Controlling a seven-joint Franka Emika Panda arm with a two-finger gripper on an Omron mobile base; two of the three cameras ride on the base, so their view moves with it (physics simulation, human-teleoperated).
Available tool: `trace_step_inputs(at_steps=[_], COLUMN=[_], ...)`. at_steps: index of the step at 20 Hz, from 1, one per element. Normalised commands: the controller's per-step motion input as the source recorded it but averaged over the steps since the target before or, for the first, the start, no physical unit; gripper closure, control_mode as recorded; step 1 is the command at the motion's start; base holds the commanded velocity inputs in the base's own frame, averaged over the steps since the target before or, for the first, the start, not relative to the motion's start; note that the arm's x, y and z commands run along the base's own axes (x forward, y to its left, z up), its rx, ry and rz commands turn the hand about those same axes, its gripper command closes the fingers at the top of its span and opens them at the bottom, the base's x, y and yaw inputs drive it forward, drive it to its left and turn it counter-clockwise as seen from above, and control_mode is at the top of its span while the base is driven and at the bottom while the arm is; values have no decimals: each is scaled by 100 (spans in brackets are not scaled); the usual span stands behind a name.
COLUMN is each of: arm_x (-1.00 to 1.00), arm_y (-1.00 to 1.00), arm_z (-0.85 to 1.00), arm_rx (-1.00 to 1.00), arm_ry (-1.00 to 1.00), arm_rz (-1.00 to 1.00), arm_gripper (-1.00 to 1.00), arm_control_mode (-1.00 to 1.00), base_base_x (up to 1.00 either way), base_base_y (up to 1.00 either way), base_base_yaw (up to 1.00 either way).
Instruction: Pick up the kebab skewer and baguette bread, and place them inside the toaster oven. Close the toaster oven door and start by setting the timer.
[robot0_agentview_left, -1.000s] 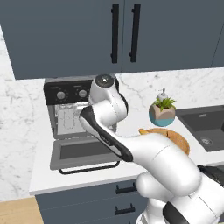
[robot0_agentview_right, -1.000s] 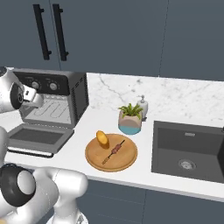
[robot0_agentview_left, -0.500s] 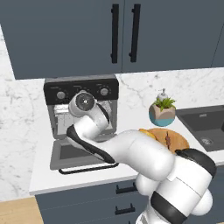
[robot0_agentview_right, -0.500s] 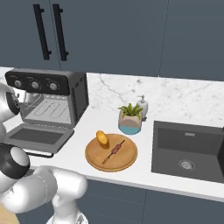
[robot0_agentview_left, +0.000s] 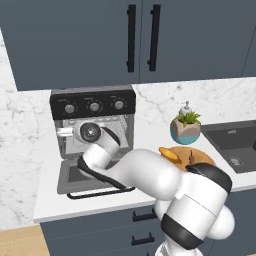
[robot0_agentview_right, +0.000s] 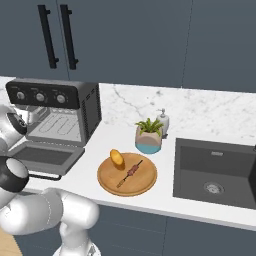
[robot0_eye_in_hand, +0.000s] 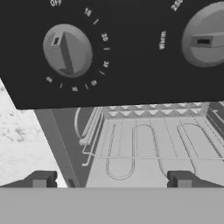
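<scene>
the pincer (robot0_eye_in_hand: 111, 179) stood wide open with nothing between its two dark tips, held close before the mouth of the toaster oven (robot0_agentview_right: 75, 112). in the hand view it looked straight into the cavity, with the wire rack (robot0_eye_in_hand: 148, 144) ahead and the black control panel above it; the timer knob (robot0_eye_in_hand: 67, 50) sat up and to the left of the tips, its pointer near the off mark, and a second knob (robot0_eye_in_hand: 205, 39) up to the right.

the toaster oven door (robot0_agentview_right: 42, 156) lay dropped flat onto the bench (robot0_agentview_right: 165, 197), its black bar handle toward the robot. both foods were well apart from the pincer, off to its right: the kebab skewer (robot0_agentview_right: 131, 171) and the baguette bread (robot0_agentview_right: 117, 159) lay on the round wooden plate (robot0_agentview_right: 145, 185), near the potted plant (robot0_agentview_right: 149, 136) and between the oven and the sink (robot0_agentview_right: 215, 170). the skewer's long axis ran diagonally across the plate, from near the plant toward the bench's front edge; the loaf lay just beside it on the oven side. by my judgement the coming move called for a swing right, away from the oven, and down to the plate, since nothing had yet been loaded.

in the left base view the arm covered most of the plate and the oven's opening, but nearly all of the bread showed. how the tips stood relative to the rack in depth could not be told.
</scene>
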Motion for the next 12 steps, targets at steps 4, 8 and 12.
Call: trace_step_inputs(at_steps=[4,8,12], arm_x=[3,46,59], arm_y=[-23,-14,-11], arm_z=[-36,-12,-2], arm_rx=[6,4,1], arm_ry=[-3,0,0], arm_rz=[0,-2,0], arm_gripper=[-100,-100,-100], arm_control_mode=[-100,-100,-100], base_base_x=[0,0,0], base_base_y=[0,0,0], base_base_yaw=[0,0,0])
